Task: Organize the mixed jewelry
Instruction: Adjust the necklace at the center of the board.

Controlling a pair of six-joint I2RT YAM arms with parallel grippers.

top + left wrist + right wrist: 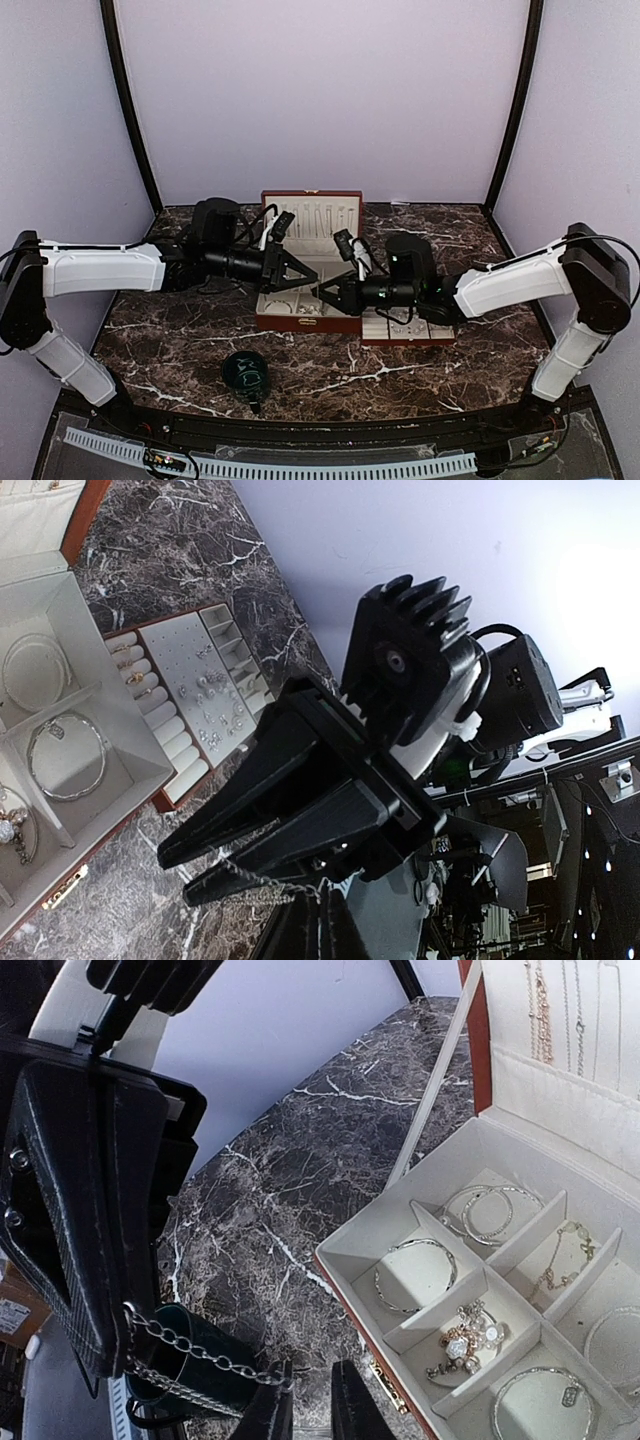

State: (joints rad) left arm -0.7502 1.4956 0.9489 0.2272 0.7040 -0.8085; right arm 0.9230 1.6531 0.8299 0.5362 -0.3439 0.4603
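Top view: over the open jewelry box (300, 323) at the desk's (180, 350) centre, the left fingers (300, 275) and right fingers (337, 292) meet; a dark cup (245, 372) sits at 7 o'clock from it. Left wrist view: mixed jewelry (210, 702) lies in the box and the tray (168, 802), toward 9 o'clock. Right wrist view: a chain (200, 1352) runs from the left fingers, pressed together on it, to the right fingers at 6 o'clock, which stand narrowly apart; whether they pinch it I cannot tell.

Table (420, 375): dark brown marble pattern, white-veined. Pale lilac backdrop (320, 90) spans nine through three o'clock. Black poles (130, 110) at ten and two o'clock. Lighting even.
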